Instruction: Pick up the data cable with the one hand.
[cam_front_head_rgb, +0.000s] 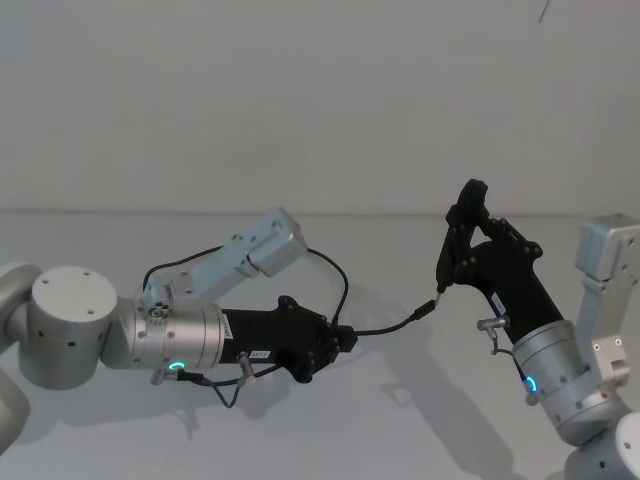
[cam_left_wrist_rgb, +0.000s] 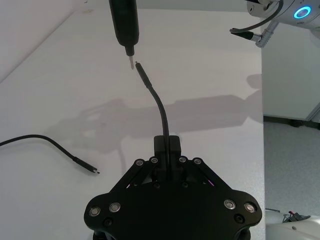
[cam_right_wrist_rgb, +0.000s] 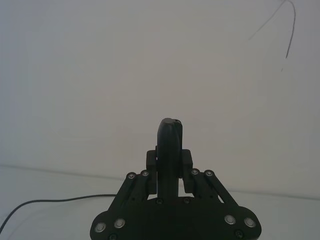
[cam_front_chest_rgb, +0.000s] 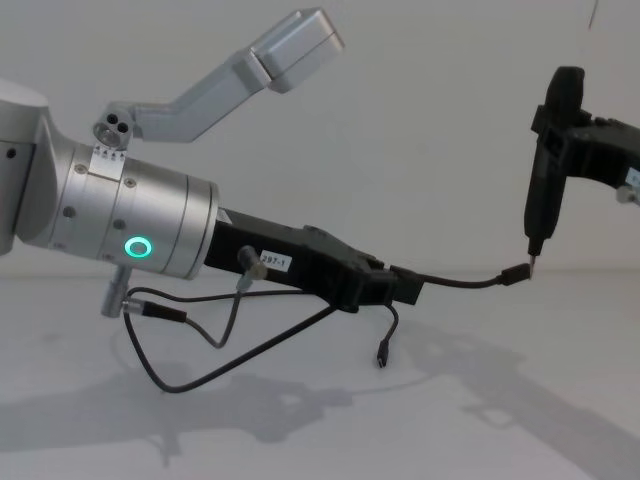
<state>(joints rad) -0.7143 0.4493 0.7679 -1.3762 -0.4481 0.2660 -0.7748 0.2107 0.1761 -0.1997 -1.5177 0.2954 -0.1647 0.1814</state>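
Observation:
My left gripper (cam_front_head_rgb: 345, 338), the black hand with a white label on a silver cylinder with a green ring, is shut on the data cable (cam_front_head_rgb: 390, 325) a short way back from one plug. That plug (cam_front_chest_rgb: 515, 275) juts forward in the air, almost touching the thin metal tip of a narrow black tool (cam_front_chest_rgb: 545, 190). My right gripper (cam_front_head_rgb: 468, 228) is shut on this tool and holds it upright, tip down. In the left wrist view the cable (cam_left_wrist_rgb: 161, 110) rises from the left gripper (cam_left_wrist_rgb: 167, 145) toward the tool (cam_left_wrist_rgb: 122, 20). The cable's other end (cam_left_wrist_rgb: 55, 145) trails over the white table.
A short dark wrist lead (cam_front_chest_rgb: 190, 330) with silver plugs loops under the left arm's cylinder. The white table (cam_left_wrist_rgb: 225, 125) ends at an edge beside the right arm, with grey floor beyond. A plain wall stands behind.

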